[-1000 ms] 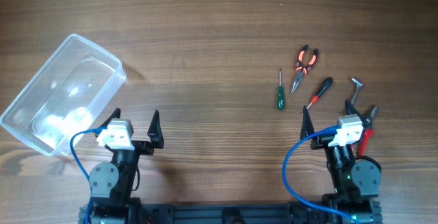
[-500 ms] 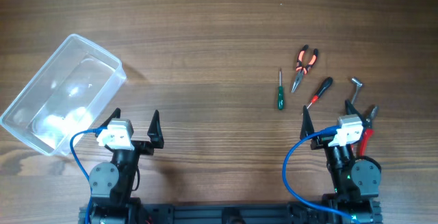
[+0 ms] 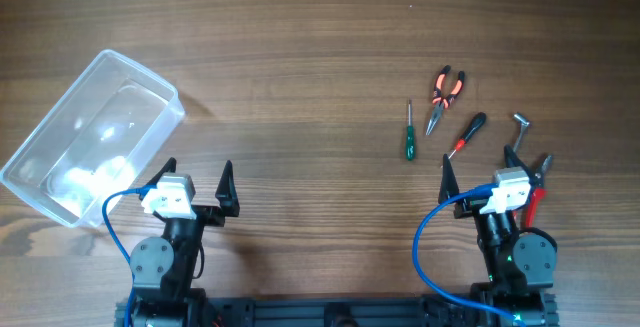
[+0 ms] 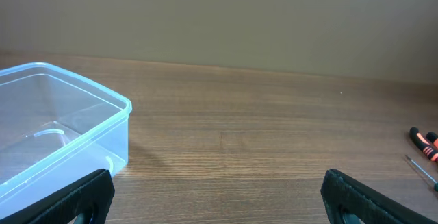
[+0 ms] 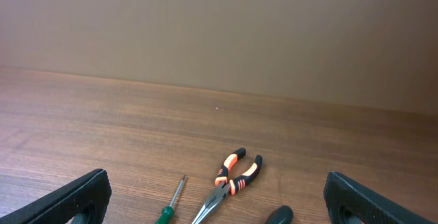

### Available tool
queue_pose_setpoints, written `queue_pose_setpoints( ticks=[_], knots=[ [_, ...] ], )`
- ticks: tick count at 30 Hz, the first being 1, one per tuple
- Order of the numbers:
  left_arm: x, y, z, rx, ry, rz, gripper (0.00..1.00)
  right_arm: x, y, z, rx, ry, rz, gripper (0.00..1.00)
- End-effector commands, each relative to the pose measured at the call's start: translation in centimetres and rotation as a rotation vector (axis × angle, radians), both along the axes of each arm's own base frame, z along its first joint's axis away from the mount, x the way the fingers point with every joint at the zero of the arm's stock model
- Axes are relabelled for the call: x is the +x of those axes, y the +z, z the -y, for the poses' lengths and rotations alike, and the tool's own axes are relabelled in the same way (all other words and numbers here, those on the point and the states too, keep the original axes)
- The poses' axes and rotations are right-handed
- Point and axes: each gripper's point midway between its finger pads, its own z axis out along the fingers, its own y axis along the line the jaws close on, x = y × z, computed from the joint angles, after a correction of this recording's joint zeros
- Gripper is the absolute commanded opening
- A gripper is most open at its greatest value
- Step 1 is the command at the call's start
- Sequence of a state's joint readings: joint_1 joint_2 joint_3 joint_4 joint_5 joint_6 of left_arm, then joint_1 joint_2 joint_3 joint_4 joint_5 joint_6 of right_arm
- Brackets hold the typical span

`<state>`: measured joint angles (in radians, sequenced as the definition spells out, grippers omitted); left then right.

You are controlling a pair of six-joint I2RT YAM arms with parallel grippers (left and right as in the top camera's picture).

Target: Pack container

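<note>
The clear plastic container (image 3: 92, 135) lies at the left of the table, empty, and shows in the left wrist view (image 4: 55, 131). My left gripper (image 3: 197, 180) is open and empty just right of its near corner. To the right lie a green-handled screwdriver (image 3: 408, 133), orange-black pliers (image 3: 443, 95), a black-and-red screwdriver (image 3: 466, 133) and a metal hex key (image 3: 520, 127). My right gripper (image 3: 477, 165) is open and empty, just below these tools. The pliers (image 5: 230, 181) and green screwdriver (image 5: 171, 204) show in the right wrist view.
Another red-handled tool (image 3: 540, 182) lies partly under the right arm. Blue cables loop beside both arm bases. The wooden table (image 3: 300, 57) stretches between the container and the tools.
</note>
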<state>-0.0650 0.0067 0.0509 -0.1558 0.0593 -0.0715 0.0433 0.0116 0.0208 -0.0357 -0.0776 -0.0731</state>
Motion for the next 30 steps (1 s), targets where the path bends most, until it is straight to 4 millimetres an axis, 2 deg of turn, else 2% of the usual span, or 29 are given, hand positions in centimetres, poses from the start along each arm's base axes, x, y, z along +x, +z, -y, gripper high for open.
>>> queue_pose_setpoints(
  ticks=[1,21,23,26,28,30],
  knots=[
    [0.0,-0.3,0.3,0.011,-0.017,-0.003,1.00,0.0,0.3,0.1,0.002,-0.005,0.016,1.00],
    [0.0,-0.3,0.2,0.012,-0.012,-0.003,1.00,-0.1,0.4,-0.1,0.016,0.003,0.014,1.00],
    [0.0,-0.3,0.2,0.012,-0.010,-0.003,1.00,-0.1,0.4,-0.1,0.098,0.002,0.006,1.00],
    [0.0,-0.1,0.2,-0.054,-0.006,-0.005,1.00,-0.1,0.8,-0.4,0.358,0.018,-0.013,1.00],
    [0.0,0.4,0.3,-0.088,-0.004,0.000,1.00,-0.1,0.7,-0.5,0.408,0.022,-0.027,1.00],
    [-0.1,1.9,0.2,-0.095,-0.002,0.021,1.00,-0.1,0.9,-0.8,0.413,0.040,-0.030,1.00]
  ],
)
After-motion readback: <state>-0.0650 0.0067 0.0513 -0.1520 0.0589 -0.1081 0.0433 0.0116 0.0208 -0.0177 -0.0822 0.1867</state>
